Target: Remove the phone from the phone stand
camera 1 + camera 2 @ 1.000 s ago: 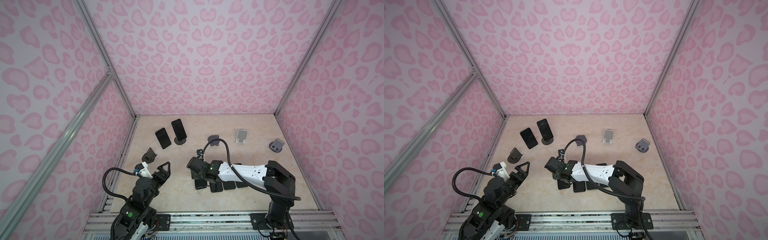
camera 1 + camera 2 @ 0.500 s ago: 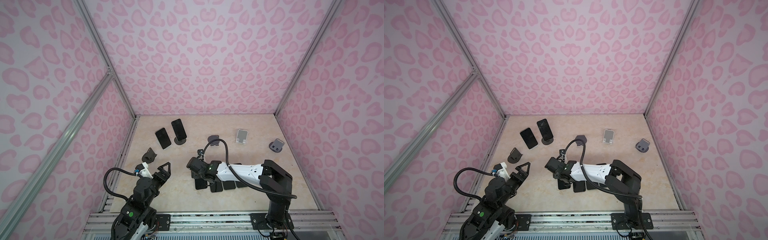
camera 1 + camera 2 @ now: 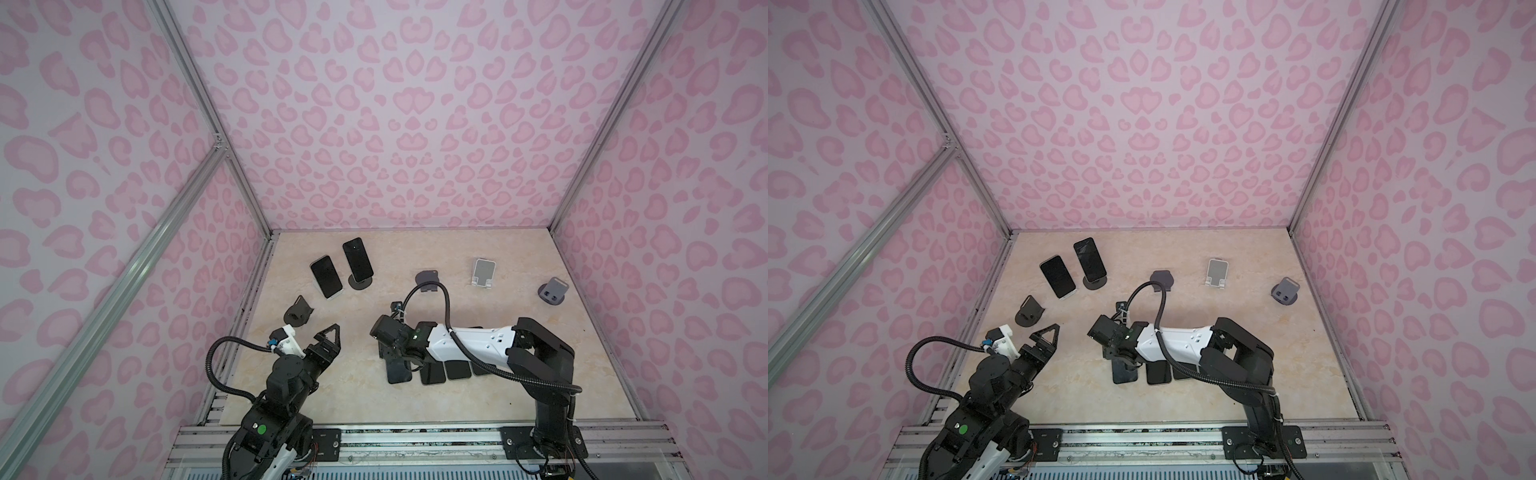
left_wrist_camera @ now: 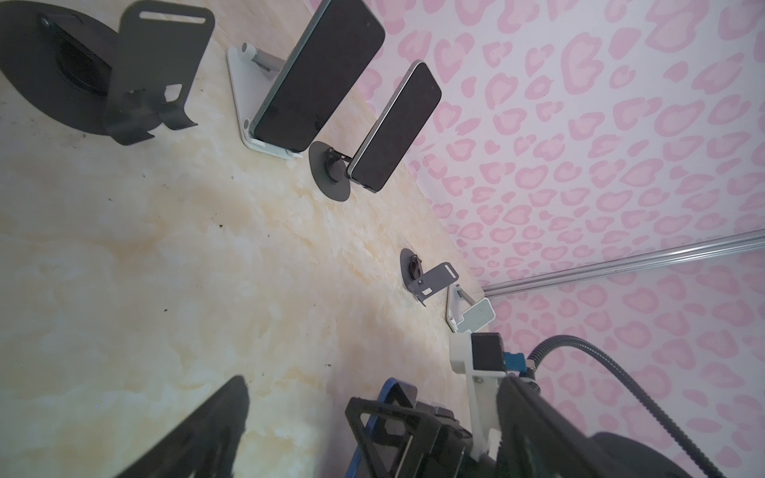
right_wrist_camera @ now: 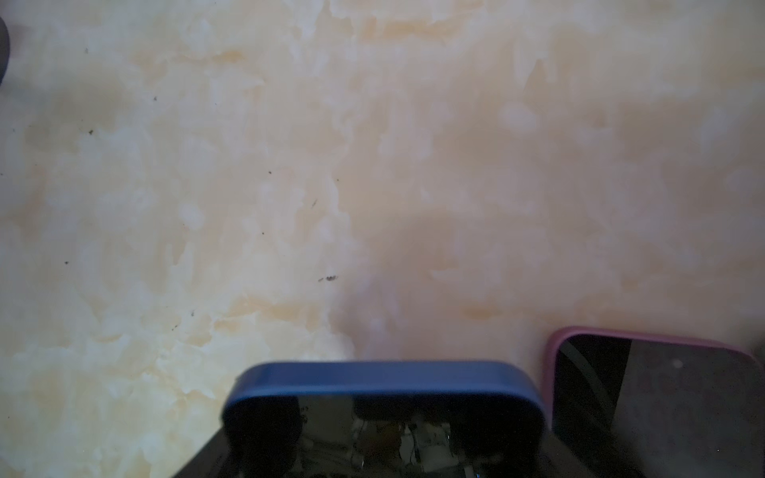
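Beside pink-cased phone [image 5: 662, 414], rounded blue-cased phone [image 5: 385, 376]

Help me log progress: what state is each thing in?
Black phone on white stand: propped up.
Black phone on round black stand: propped up.
Blue-cased phone: off stand, gripped.
Pink-cased phone: lying flat.
Four remaining stands: empty.
Left gripper: open.
Right gripper: shut on blue-cased phone.

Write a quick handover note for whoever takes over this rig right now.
Left gripper: open, empty, above the table at the front left.
Right gripper: low over the table, holding the blue-cased phone.
In progress: that phone is being lowered at the left end of the row of flat phones, off any stand.
Remaining, back left: nearer phone on the white stand, farther phone on the black round stand.
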Robot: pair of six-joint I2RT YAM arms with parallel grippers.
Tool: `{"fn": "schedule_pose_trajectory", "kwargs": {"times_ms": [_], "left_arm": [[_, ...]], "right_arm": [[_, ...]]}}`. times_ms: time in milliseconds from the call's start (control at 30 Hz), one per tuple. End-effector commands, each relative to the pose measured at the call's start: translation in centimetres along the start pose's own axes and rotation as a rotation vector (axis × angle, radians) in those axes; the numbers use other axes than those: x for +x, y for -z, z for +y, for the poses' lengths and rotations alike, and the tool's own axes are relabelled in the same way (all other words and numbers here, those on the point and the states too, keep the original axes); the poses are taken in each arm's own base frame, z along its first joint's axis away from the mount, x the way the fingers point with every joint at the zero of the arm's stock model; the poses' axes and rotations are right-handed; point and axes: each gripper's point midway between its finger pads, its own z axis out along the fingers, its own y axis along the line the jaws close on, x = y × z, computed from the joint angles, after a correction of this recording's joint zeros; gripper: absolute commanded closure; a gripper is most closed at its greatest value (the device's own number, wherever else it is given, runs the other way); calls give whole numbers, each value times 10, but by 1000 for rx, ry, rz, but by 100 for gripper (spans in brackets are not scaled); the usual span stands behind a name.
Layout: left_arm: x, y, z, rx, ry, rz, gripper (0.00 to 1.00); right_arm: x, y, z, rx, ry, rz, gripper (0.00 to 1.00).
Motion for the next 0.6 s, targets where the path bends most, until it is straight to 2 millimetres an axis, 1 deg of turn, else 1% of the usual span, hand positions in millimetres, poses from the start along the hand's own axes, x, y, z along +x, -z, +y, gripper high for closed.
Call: {"fn": "schedule_pose_trajectory", "kwargs": {"times_ms": [0, 200, 267, 433, 567], "left_arm": [[-4, 2, 6, -12, 14, -31, 3], [-13, 7, 8, 11, 48, -97, 5], [-14, 8, 9, 14, 50, -109, 6], [-10, 5, 12, -5, 7, -85, 7], [-6, 1, 8, -7, -15, -52, 5]], "right_arm": [[4, -5, -2, 20, -9, 8, 35], [4, -9, -14, 73, 7, -8, 35], [6, -12, -15, 79, 14, -2, 35], [15, -16, -20, 96, 30, 9, 35], [16, -16, -25, 106, 28, 3, 34]]}}
